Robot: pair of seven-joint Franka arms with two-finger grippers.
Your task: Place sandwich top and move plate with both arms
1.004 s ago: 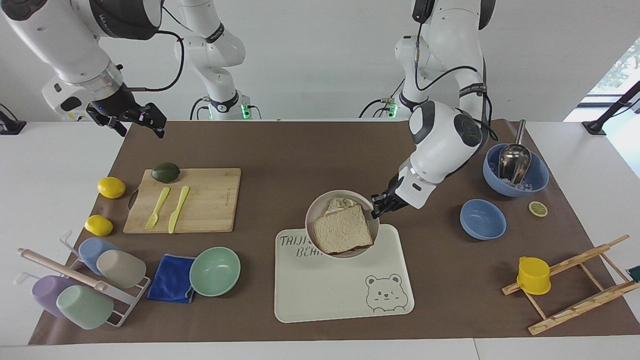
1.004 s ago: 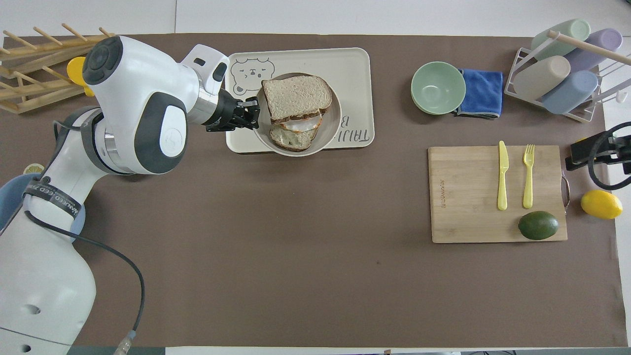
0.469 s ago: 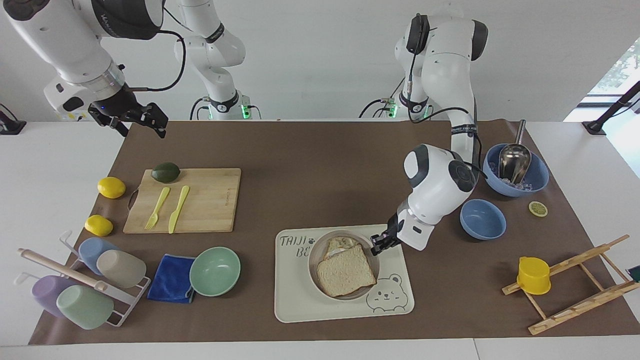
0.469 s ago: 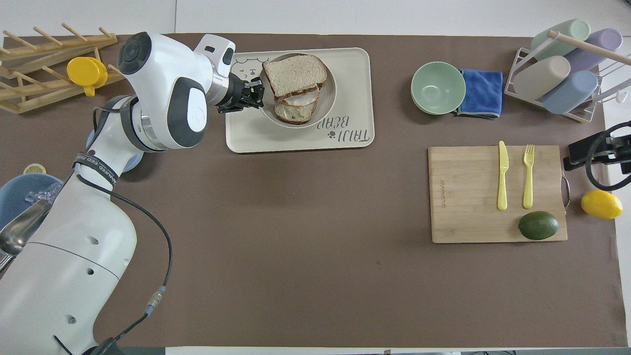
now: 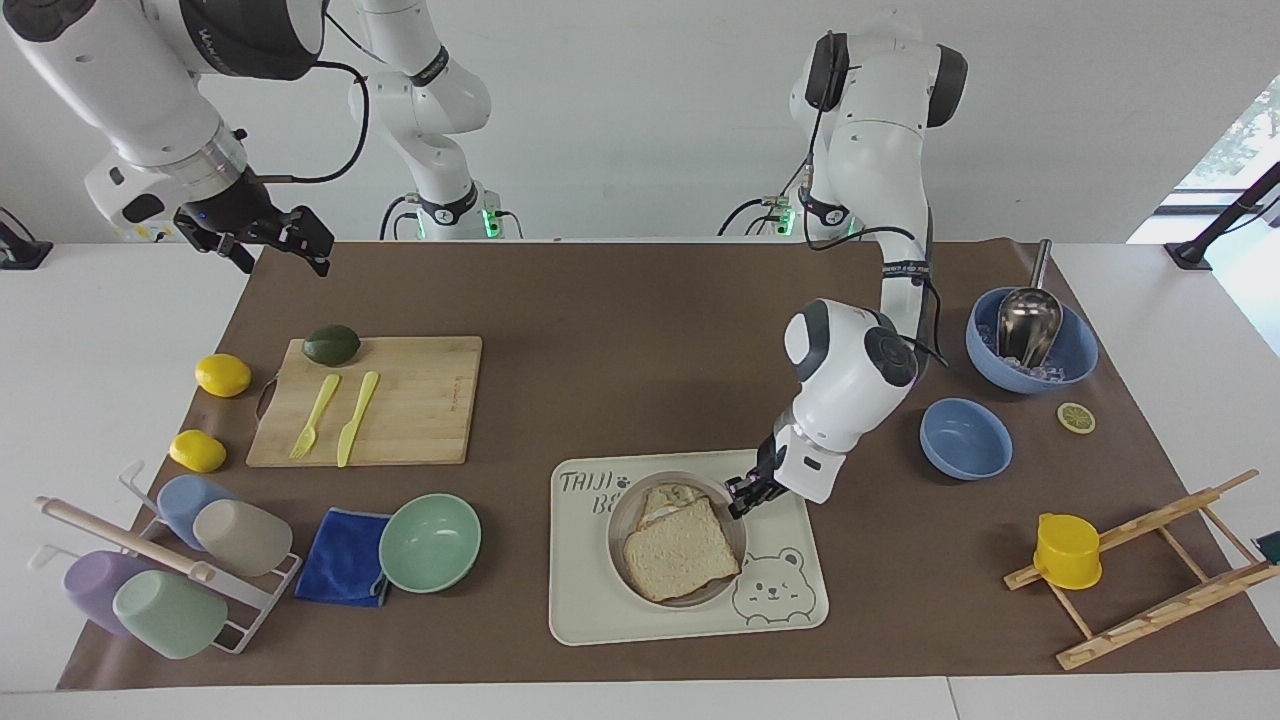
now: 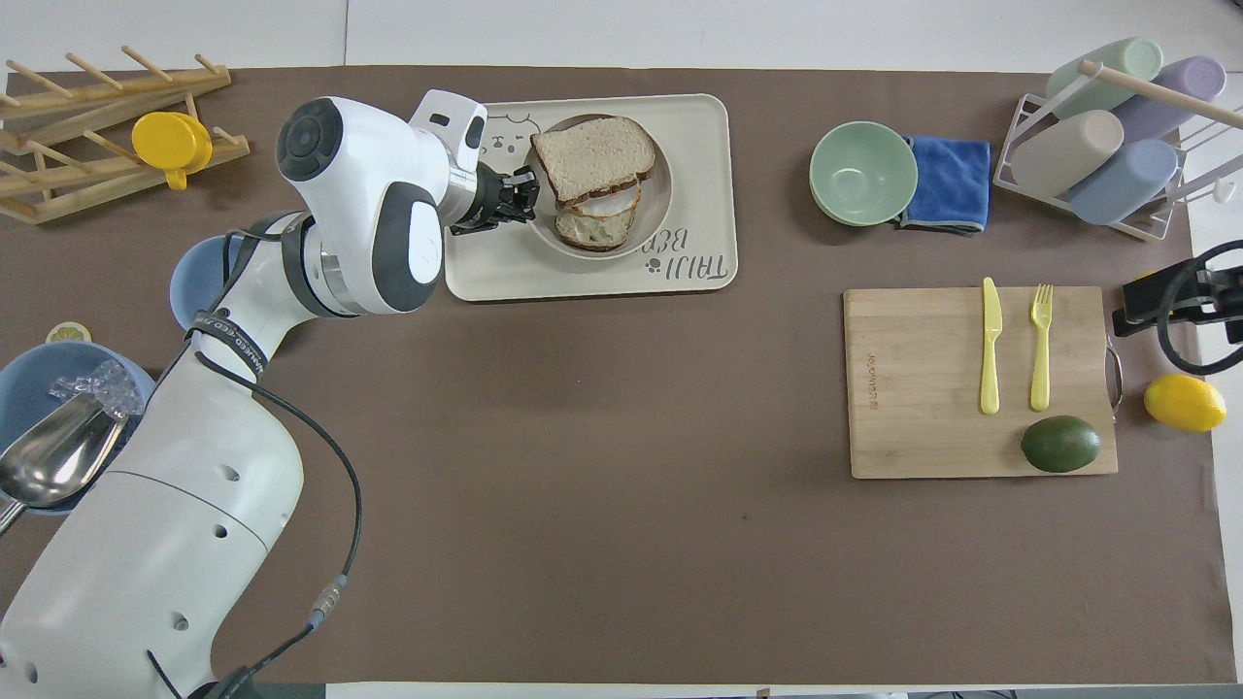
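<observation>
The small round plate (image 5: 617,540) sits on the cream bear tray (image 5: 640,615). The sandwich top (image 5: 680,550), a pale slice with a brown crust, lies on the egg toast (image 5: 672,495) in the plate. My left gripper (image 5: 745,495) is shut on the plate's rim at the side toward the left arm's end. In the overhead view the left gripper (image 6: 524,194) meets the plate (image 6: 660,194) beside the sandwich top (image 6: 592,155). My right gripper (image 5: 265,240) waits open and empty, raised over the table edge at the right arm's end.
A mint bowl (image 5: 430,542) and blue cloth (image 5: 343,570) lie beside the tray. A cutting board (image 5: 420,400) holds a fork, knife and avocado. Two blue bowls (image 5: 965,437) and a wooden rack with a yellow cup (image 5: 1067,550) stand at the left arm's end.
My left gripper lowered the plate with the sandwich from above the tray onto the tray. The right arm stayed still.
</observation>
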